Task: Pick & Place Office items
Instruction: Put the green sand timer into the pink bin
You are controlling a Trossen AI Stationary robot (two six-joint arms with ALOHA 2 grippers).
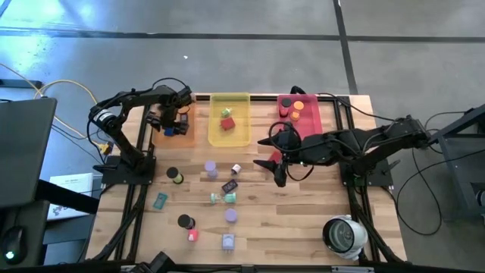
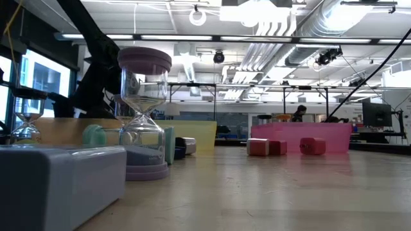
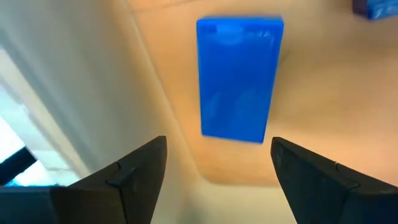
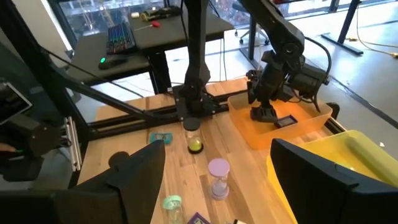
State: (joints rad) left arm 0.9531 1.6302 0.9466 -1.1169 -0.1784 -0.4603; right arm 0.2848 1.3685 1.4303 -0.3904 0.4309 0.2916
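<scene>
plainly, this is the release step of one placing. going from big to small: the wooden table (image 1: 303,220) carries three translucent trays along its 12 o'clock edge, the orange tray (image 1: 189,129) at about 10 o'clock, the yellow tray (image 1: 229,133) at 12, the pink tray (image 1: 312,115) toward 1.

the left gripper (image 1: 173,121) hangs over the orange tray; in its wrist view its jaws stand well apart with nothing between them, and a blue rectangular piece (image 3: 238,78) lies flat on the tray floor just beyond the fingertips, let go.

the right gripper (image 1: 277,168) waits over red blocks on the wood at about 3 o'clock of the table's middle, jaws open and empty.

the remaining office items are scattered across the middle and toward 6 o'clock: a purple-topped hourglass (image 1: 211,168), a small teal piece (image 1: 160,201), a black disc (image 1: 184,221), a lavender cube (image 1: 228,242). red and orange discs (image 1: 295,107) already sit in the pink tray, and a red cube (image 1: 226,123) in the yellow one.

next, i judge, the left arm must lift clear of the tray wall, swing toward 6 o'clock and settle open-jawed over one loose piece, likely the yellow-green capped one (image 1: 176,177) nearest it.
</scene>
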